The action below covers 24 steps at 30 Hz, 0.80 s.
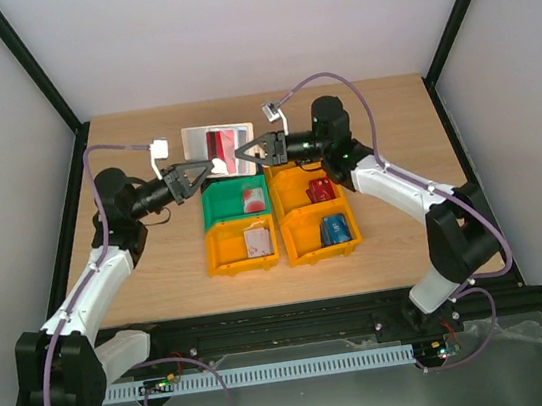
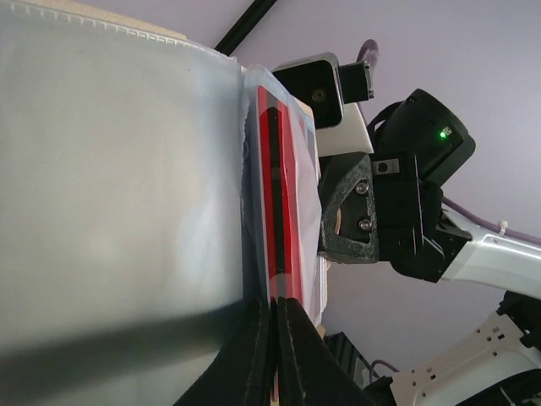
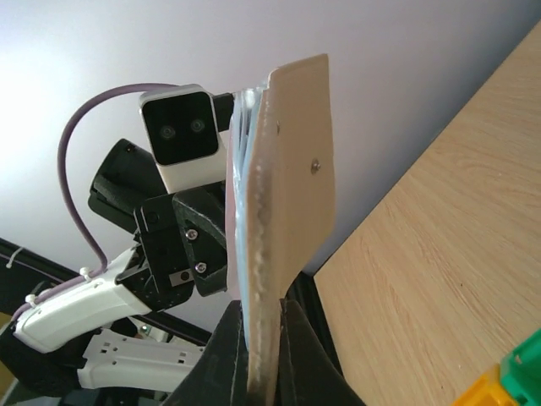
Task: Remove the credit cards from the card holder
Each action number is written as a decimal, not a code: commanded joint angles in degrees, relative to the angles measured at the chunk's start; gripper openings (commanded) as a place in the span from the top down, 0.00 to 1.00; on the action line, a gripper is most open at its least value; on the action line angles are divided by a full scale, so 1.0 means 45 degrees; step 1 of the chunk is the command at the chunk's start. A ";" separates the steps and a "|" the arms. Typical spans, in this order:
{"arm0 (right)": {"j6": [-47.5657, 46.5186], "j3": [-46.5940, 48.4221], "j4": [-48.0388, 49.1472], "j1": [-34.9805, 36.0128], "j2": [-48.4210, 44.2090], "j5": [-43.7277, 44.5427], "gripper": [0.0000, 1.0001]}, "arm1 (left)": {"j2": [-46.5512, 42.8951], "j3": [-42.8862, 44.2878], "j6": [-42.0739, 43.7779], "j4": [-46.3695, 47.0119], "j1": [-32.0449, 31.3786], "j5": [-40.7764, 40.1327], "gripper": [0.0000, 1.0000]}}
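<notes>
The card holder [image 1: 200, 142] is held up flat over the back of the table, between both grippers. In the left wrist view its pale grey face [image 2: 118, 194] fills the left side. A red credit card [image 2: 277, 203] sits in its clear pocket, also visible from above [image 1: 230, 148]. My left gripper [image 2: 275, 355] is shut, pinching the near end of that red card. My right gripper [image 3: 269, 372] is shut on the holder's tan edge [image 3: 292, 169]. From above, the left gripper [image 1: 208, 168] and right gripper [image 1: 245, 153] face each other at the holder.
A green bin [image 1: 220, 202] holds a pale card [image 1: 254, 200]. In front of it an orange bin [image 1: 225, 250] holds a white card [image 1: 256, 241]. One orange bin to the right [image 1: 299, 221] holds a red card [image 1: 322, 190] and another a blue card [image 1: 335, 228].
</notes>
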 commanded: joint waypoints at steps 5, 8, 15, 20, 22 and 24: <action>-0.1813 0.0979 -0.2427 -0.0633 -0.0126 -0.0278 0.98 | -0.0146 0.0347 0.0727 -0.0802 0.0773 0.0367 0.98; -0.1788 0.0532 -0.2475 -0.1089 -0.0377 -0.0179 0.98 | -0.0217 0.0266 0.0775 -0.0706 0.1070 0.0417 0.98; -0.2334 0.0775 -0.3513 -0.1347 -0.0461 -0.0135 0.98 | -0.0269 0.0565 0.1829 -0.1243 0.1090 0.0617 0.98; -0.2231 0.0648 -0.4575 -0.2903 -0.1001 0.0730 0.98 | -0.0769 0.1901 0.8843 -0.5299 0.0869 -0.0554 0.97; -0.2410 0.0707 -0.5466 -0.3766 -0.1255 0.0990 0.98 | -0.1012 0.2542 1.4361 -0.7322 0.0325 -0.1732 0.97; -0.2781 0.0829 -0.6816 -0.4667 -0.1398 0.1315 0.98 | -0.1429 0.2505 1.9229 -0.8894 -0.0543 -0.3322 0.98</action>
